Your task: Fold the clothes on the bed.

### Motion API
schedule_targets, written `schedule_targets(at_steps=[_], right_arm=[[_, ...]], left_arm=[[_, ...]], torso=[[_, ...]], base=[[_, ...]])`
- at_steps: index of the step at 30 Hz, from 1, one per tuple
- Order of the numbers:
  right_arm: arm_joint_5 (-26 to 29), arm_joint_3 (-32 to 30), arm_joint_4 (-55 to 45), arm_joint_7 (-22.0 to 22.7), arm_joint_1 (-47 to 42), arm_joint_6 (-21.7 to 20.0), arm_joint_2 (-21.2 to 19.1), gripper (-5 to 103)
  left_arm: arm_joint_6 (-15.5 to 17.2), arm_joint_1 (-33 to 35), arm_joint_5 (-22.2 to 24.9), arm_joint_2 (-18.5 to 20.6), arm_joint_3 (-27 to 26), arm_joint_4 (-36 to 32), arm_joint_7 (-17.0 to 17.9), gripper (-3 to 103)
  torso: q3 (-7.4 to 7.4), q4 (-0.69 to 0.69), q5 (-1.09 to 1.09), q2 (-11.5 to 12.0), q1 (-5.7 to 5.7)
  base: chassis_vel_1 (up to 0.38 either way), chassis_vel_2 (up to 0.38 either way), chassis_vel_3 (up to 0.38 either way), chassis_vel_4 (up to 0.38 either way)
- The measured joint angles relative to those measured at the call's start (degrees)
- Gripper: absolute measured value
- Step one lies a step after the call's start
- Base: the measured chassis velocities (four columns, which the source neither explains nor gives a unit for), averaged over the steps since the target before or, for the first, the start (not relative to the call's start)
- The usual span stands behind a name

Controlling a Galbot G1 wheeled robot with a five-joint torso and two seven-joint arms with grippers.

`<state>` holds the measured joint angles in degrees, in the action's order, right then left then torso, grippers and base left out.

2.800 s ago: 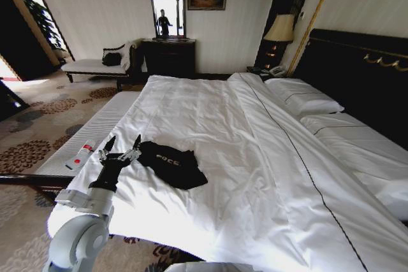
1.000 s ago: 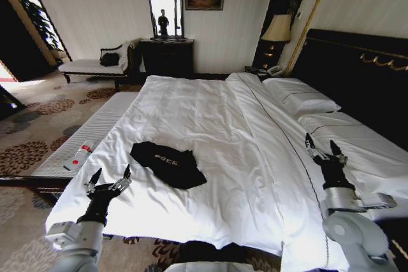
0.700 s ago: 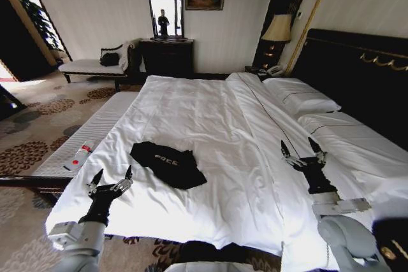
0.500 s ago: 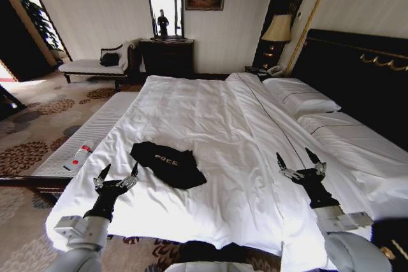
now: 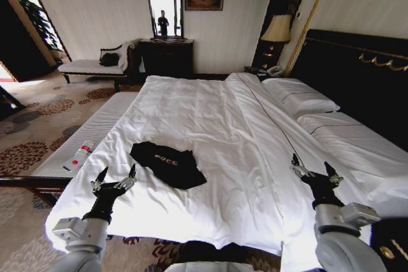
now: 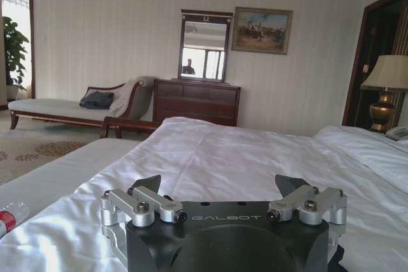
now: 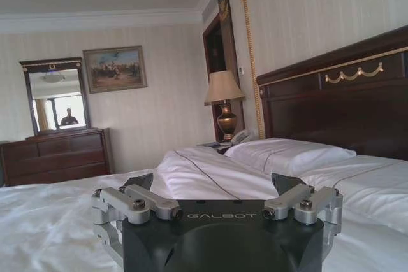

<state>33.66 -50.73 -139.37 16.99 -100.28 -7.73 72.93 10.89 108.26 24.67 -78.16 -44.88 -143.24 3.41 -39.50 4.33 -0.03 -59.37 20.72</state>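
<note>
Head view: T-shirt [image 5: 168, 164] lies crumpled on the white bed [image 5: 223, 125], toward the near left corner, lettering up. Its long axis runs diagonally, from far-left to near-right. Left gripper [image 5: 115, 180] hovers over the duvet at the bed's near left edge, jaws spread wide, holding nothing. The shirt lies just ahead and to its right, near but not touching. Right gripper [image 5: 316, 171] hangs over the bed's right half, jaws also wide and empty, well apart from the shirt with open duvet between. Left arm is clearly the nearer one. Bottle [image 5: 80, 155] sits on the bench [image 5: 95, 133] off the left side, clear of the path. Nothing stands between left gripper and shirt.

Left wrist view: left gripper [image 6: 223, 186] wide open, duvet stretching ahead; bottle's red label [image 6: 7, 216] at the edge. A dark patch at the gripper's lower corner may be the shirt; can't say.

Right wrist view: right gripper [image 7: 217, 186] wide open over the duvet, pillow [image 7: 287, 154] and headboard [image 7: 338, 93] beyond.
</note>
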Motion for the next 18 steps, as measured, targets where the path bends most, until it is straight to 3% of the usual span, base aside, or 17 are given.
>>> schedule_targets(at_steps=[3, 7, 12, 18], right_arm=[[2.62, -0.01, 0.21, -0.84, -0.44, 1.61, -2.47, 100], [1.24, 0.41, 3.45, -4.53, -0.45, 9.0, -4.93, 100], [-1.15, 3.01, 5.6, -8.18, 0.72, 13.55, -2.48, 100], [-2.84, 3.68, 6.46, -9.69, 1.19, 15.41, -1.7, 100]], left_arm=[[0.2, 0.45, 0.4, 1.02, -0.16, 0.0, -0.11, 100], [0.21, 1.07, 0.98, 0.92, -0.06, 0.0, 0.28, 100], [-0.58, 1.36, 0.49, -0.7, 0.04, 0.0, 0.03, 100], [-1.2, 1.16, 1.32, -0.39, -0.51, 0.0, -0.56, 100]], torso=[[0.0, 0.01, 0.0, 0.0, 0.0], [0.0, 0.0, -0.01, 0.0, 0.0], [0.0, 0.0, 0.01, 0.0, 0.0], [0.0, -0.01, -0.01, 0.0, -0.01]], base=[[0.0, 0.0, 0.0, 0.0], [0.0, 0.0, 0.0, 0.0], [0.0, 0.0, 0.0, 0.0], [0.0, 0.0, 0.0, 0.0]])
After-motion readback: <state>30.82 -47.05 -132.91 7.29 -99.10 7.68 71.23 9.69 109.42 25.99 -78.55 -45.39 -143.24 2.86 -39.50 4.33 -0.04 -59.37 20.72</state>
